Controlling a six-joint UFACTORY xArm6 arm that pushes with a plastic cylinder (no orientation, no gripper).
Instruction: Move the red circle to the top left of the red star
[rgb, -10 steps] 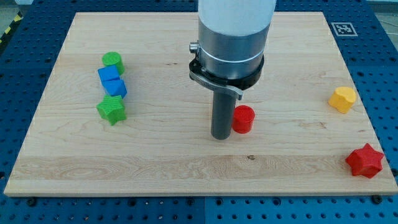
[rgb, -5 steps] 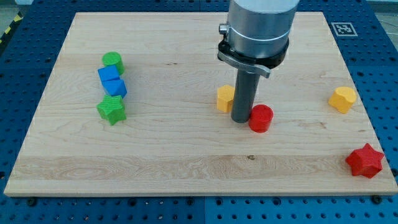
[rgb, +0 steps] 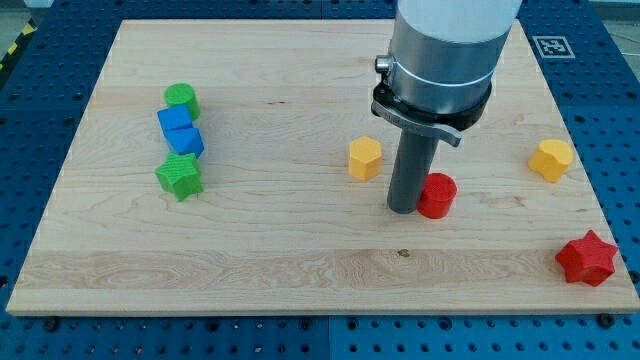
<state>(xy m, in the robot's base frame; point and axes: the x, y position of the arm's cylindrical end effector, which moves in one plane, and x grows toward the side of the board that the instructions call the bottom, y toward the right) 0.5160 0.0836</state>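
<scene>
Eight blocks lie on the wooden board (rgb: 300, 260): two red, two yellow, two green, and what reads as a pair of blue ones, so the count of blue is the least certain.

The red circle (rgb: 437, 195) is a short, squat cylinder with a flat round top, plain bright red, standing upright on the board. It sits right of the board's centre, roughly midway between the top and bottom edges. My tip (rgb: 404, 209) is pressed against its left side, touching or nearly so; the rod has no jaws or fingers, so there is nothing on it to be apart or together, and it clamps nothing.

The red star (rgb: 586, 258) lies close to the bottom right corner, well apart from the red circle, which is up and to the left of it.

A yellow hexagon-like block (rgb: 365, 158) sits near the board's centre, just up and left of my tip, not touching it. Another yellow block (rgb: 551, 160), rounded and lumpy in outline, lies near the right edge, above the red star.

Towards the left edge four blocks form a tight column: a green circle (rgb: 182, 99) at the top, the blue blocks (rgb: 180, 131) touching one another beneath it, their shapes hard to separate, and a green star (rgb: 180, 176) at the bottom.
</scene>
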